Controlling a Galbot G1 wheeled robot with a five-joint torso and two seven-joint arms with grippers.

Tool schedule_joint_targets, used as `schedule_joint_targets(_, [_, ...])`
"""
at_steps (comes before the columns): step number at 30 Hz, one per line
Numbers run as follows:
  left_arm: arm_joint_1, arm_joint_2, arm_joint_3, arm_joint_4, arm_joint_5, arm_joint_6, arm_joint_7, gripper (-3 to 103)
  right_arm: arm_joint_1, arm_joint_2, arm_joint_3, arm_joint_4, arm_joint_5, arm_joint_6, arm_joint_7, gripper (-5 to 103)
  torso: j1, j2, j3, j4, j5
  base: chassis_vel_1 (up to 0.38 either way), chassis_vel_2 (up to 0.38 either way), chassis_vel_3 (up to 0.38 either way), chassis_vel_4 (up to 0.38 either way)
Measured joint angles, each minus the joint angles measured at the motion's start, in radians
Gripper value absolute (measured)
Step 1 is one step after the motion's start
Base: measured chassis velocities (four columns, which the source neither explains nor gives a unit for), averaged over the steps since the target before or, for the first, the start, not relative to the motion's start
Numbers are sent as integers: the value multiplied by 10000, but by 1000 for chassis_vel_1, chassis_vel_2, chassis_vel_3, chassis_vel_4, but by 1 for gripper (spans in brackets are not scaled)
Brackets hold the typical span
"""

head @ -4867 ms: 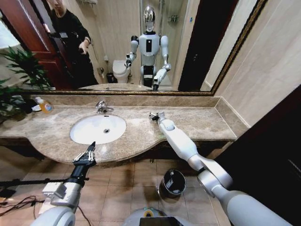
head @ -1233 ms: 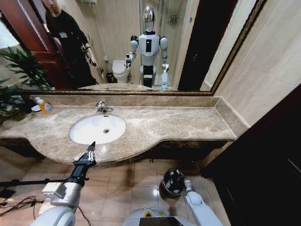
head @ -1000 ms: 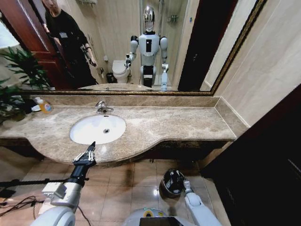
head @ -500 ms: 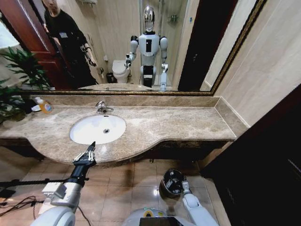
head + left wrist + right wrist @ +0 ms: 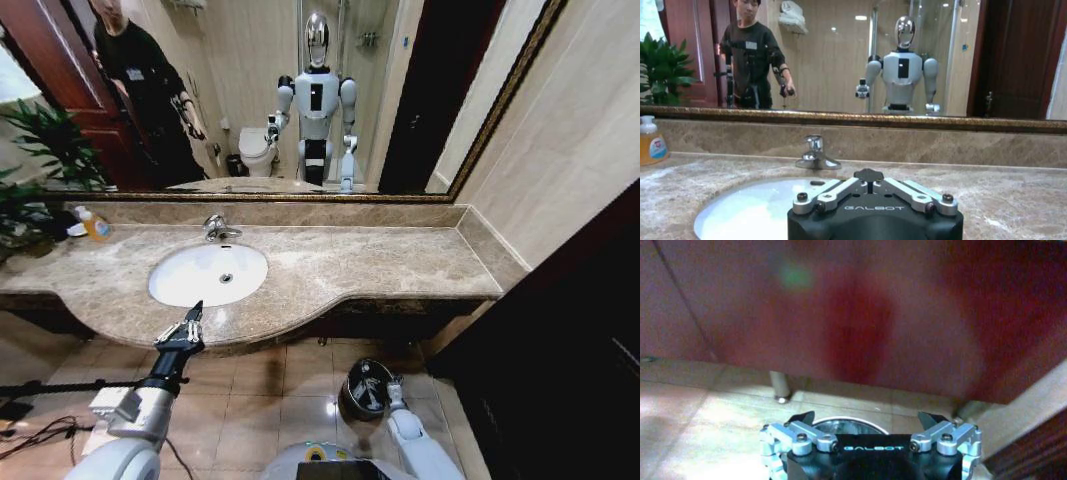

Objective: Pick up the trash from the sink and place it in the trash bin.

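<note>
Overhead, the white oval sink (image 5: 208,274) in the beige marble bench (image 5: 400,262) looks empty. Right hand (image 5: 393,388), spread open, hangs over the dark round trash bin (image 5: 366,388): seemingly the drop-off step. Left hand (image 5: 873,194) hovers closed before the basin. Whitish trash seen inside the bin.

Lighting's decent on my head cam: warm and even, with soft sheen on the marble table (image 5: 390,262) and a bright ceiling spot bouncing off the floor tile (image 5: 330,408) beside the trash bin (image 5: 364,388). Heavy fisheye bends the mirror frame (image 5: 500,110) at the edges. Left wrist view is sharp, with a ceiling light reflected in the mirror (image 5: 861,17). Right wrist view is dim, reddish and smeary; the cabinet front (image 5: 853,315) is mush.
</note>
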Motion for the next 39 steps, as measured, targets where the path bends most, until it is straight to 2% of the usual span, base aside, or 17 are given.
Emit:
schedule_joint_targets(2, [0,0,0,-1,0,0,0,0,-260,-209,29,415,24,-5,-269,100,0,0,0,-2,-1,0,0,0,0])
schedule_joint_targets(7, [1,0,0,-1,0,0,0,0,-645,-295,334,1249,181,-17,-268,100,0,0,0,0,2,0,0,0,0])
schedule_joint_targets(9, [1,0,0,-1,0,0,-1,0,-1082,-399,654,2302,572,-367,-208,100,0,0,0,0,-2,0,0,0,0])
schedule_joint_targets(10, [1,0,0,-1,0,0,-1,0,-1082,-399,654,2302,572,-367,-208,100,0,0,0,0,-2,0,0,0,0])
schedule_joint_targets(17, [0,0,0,0,0,0,0,0,-2260,-752,1058,5501,1859,-1122,188,100,-1,0,0,-1,1,0,0,0,0])
schedule_joint_targets(25, [0,0,0,0,0,0,0,0,-3195,-887,1448,8129,2374,-1511,677,100,-1,1,-1,0,-1,0,0,0,0])
schedule_joint_targets(28, [0,0,0,-1,0,0,0,0,-3773,-880,1655,9759,2612,-1514,904,100,0,1,-1,-1,-1,0,0,0,0])
schedule_joint_targets(39, [1,0,0,0,0,0,0,0,-4250,-1045,2372,12624,3385,-2142,1125,100,0,1,0,0,-1,0,0,0,0])
